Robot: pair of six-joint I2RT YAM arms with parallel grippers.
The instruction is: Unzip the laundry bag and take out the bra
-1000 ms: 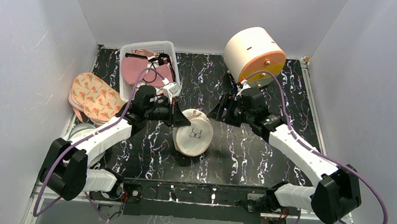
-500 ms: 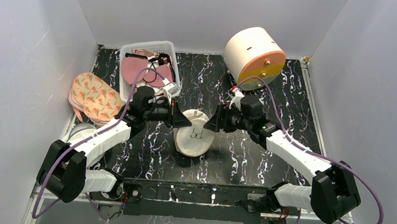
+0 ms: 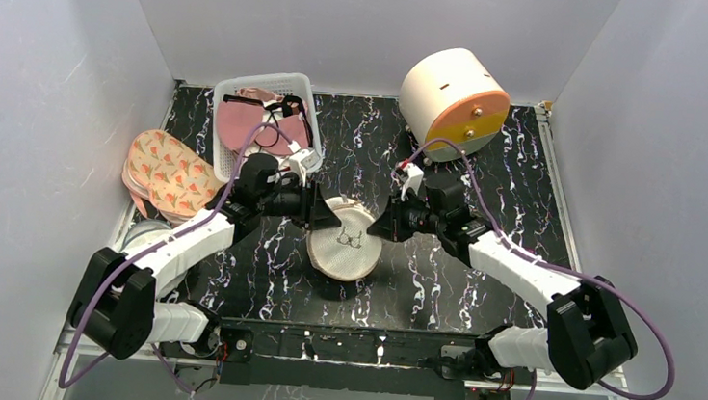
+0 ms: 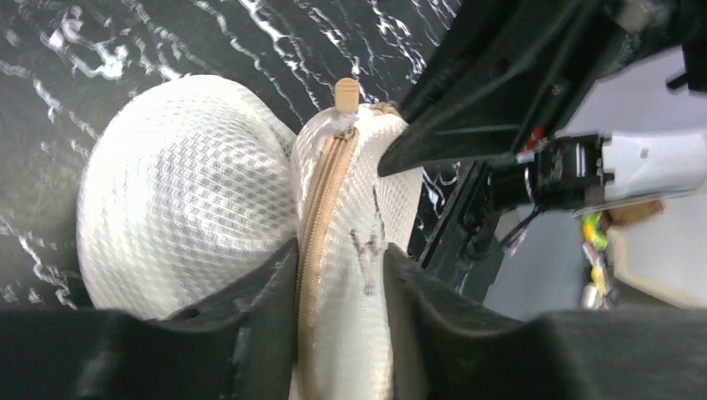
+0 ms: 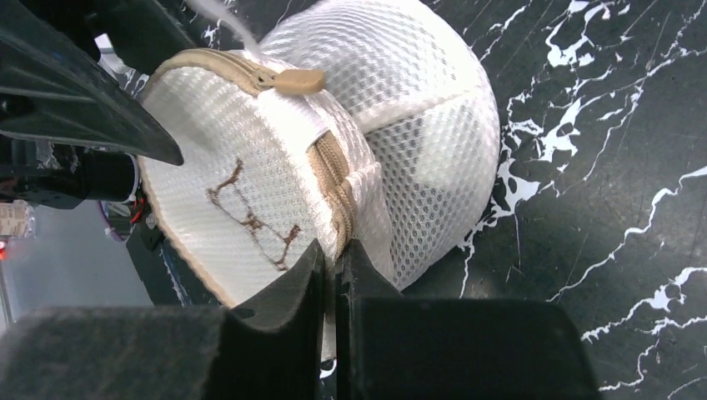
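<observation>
The white mesh laundry bag (image 3: 344, 243) stands on edge mid-table, with a bra outline drawn on its face. Its tan zipper (image 4: 321, 200) is zipped, and the pull tab (image 5: 300, 80) sticks out at the top. My left gripper (image 3: 329, 215) is at the bag's left rim. In the left wrist view its jaws (image 4: 340, 258) are parted, with the unpinched zipper rim between them. My right gripper (image 3: 374, 229) is at the bag's right side. It (image 5: 336, 250) is shut on the fabric at the zipper seam. The bra is hidden.
A white basket (image 3: 234, 88) with pink garments stands at the back left. Floral padded bags (image 3: 171, 174) lie at the left edge. A cream drum with an orange face (image 3: 454, 97) sits at the back right. Grey walls enclose the black marbled table (image 3: 489, 154).
My right gripper moved down and toward the front to the bag and shut on its zipper seam. My left gripper's jaws have parted on the rim. The bag tilted slightly.
</observation>
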